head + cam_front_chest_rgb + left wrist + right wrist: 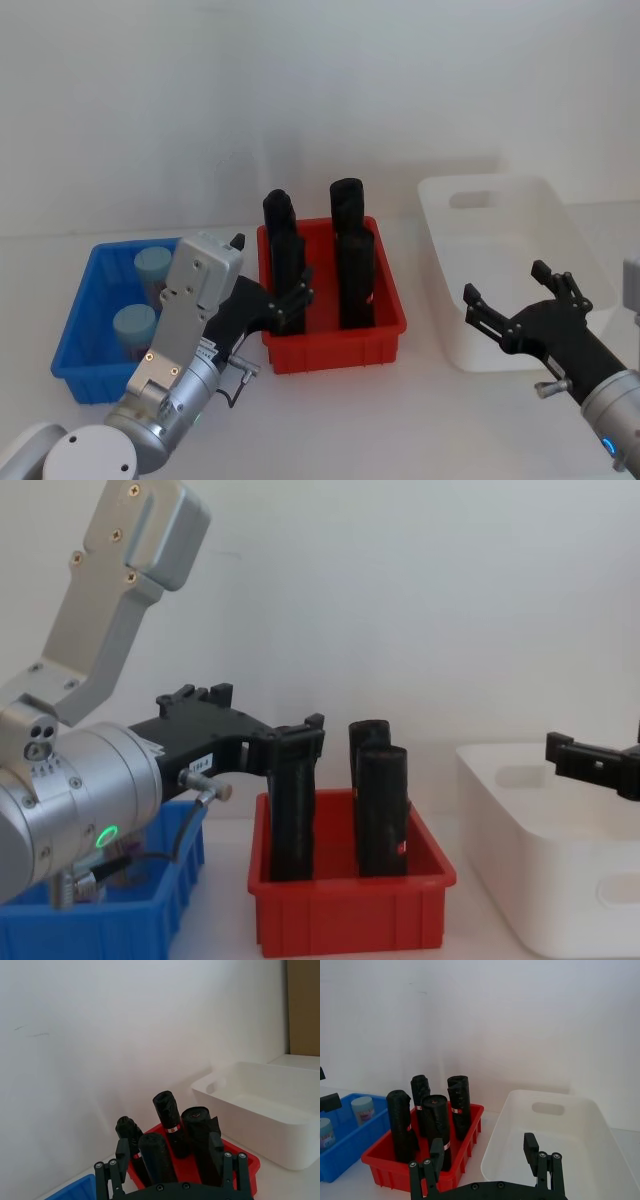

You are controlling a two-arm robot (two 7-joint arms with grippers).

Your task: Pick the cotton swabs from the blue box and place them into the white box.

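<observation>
Two cotton swabs tubs with pale blue lids (152, 266) (133, 324) stand in the blue box (88, 300) at the left; they are seen again at the far left in the right wrist view (363, 1108). The white box (560, 212) sits at the right with nothing in it. My left gripper (268, 270) hangs open and holds nothing, above the gap between the blue box and the red bin, to the right of the swabs. Over the near left part of the white box, my right gripper (507, 282) is open with nothing between its fingers.
A red bin (335, 346) with several tall black rolls (347, 205) stands between the two boxes, close to the left gripper's fingers. A white wall rises just behind the bins. Bare white table lies in front of the bins.
</observation>
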